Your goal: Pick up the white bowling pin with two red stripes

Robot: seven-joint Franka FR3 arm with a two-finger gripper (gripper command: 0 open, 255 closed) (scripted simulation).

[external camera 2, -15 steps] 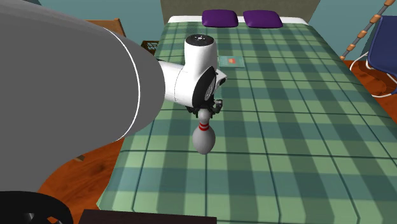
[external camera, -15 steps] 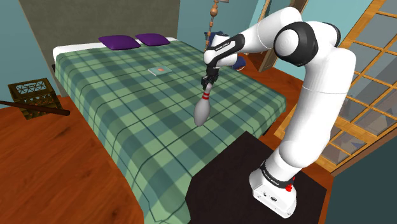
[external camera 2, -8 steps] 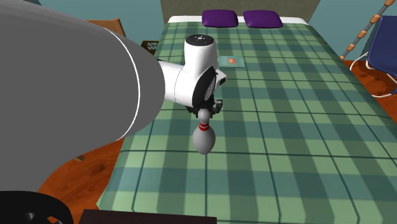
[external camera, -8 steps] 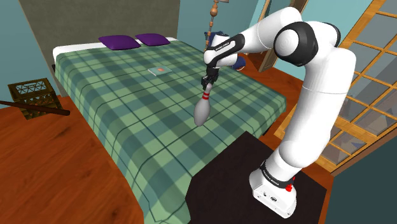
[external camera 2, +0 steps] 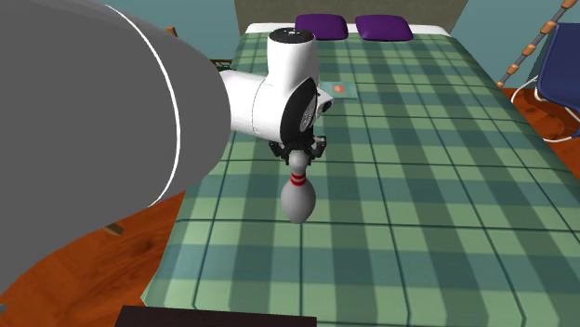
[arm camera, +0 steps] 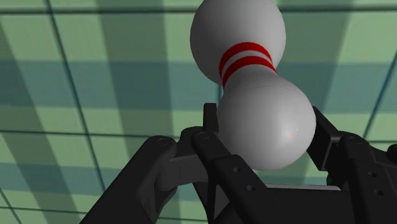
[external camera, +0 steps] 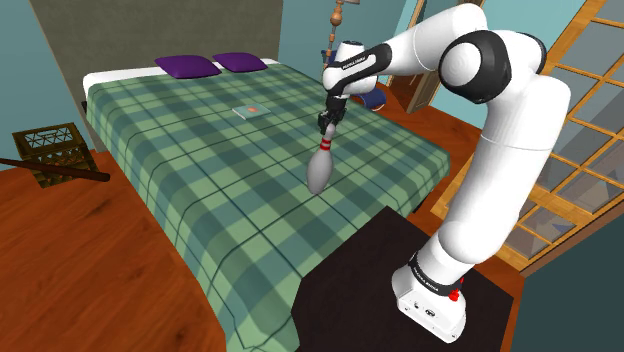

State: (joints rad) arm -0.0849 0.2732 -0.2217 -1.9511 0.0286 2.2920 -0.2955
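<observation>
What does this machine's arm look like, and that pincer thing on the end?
The arm is a chain of thick, rounded white tubes linked by dark joints, with a small red dot near its foot. The claw is all black, with two blocky fingers dotted with small screw holes.

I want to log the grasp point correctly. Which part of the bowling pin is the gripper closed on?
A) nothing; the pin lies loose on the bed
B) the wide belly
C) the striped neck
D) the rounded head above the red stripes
D: in the wrist view the gripper is shut on the rounded head of the bowling pin, with the two red stripes and the wide belly lying beyond it.
</observation>
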